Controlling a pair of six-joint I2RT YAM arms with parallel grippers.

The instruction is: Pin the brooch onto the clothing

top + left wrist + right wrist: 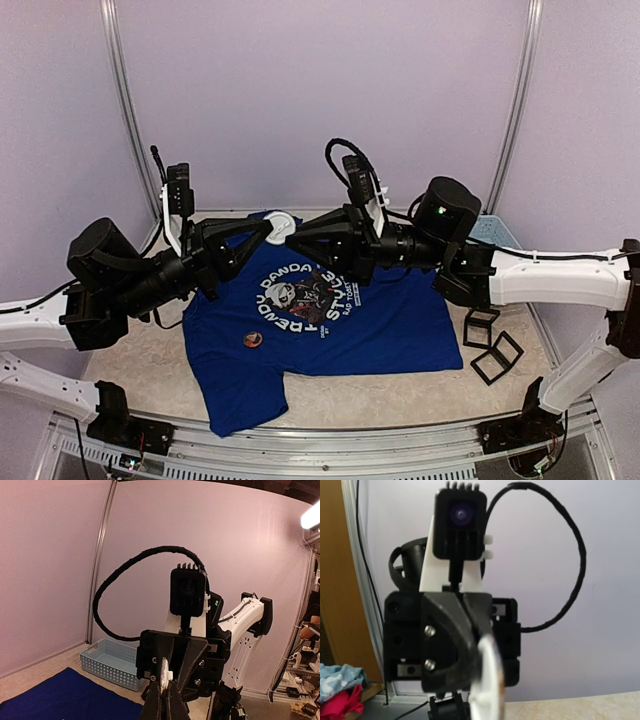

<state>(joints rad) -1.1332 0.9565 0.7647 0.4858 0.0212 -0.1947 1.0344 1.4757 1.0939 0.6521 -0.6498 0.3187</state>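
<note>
The clothing, a royal-blue T-shirt (390, 330) with a round panda print, lies flat on the table. Both grippers meet in the air above it. A white round brooch (281, 221) sits between them. My left gripper (270, 229) is shut on the brooch's disc, seen edge-on (164, 674) between its black fingers (155, 700). My right gripper (293, 238) faces it head-on, its fingers drawn in on the brooch's white back stub (173, 674). In the right wrist view the brooch (489, 685) is a blurred white disc close to the lens. A strip of the table (65, 700) shows below.
A small orange-and-dark round badge (252, 341) lies on the shirt's lower left. A light-blue plastic basket (497, 232) stands at the back right, also seen in the left wrist view (110, 662). Black square frames (495, 355) lie right of the shirt.
</note>
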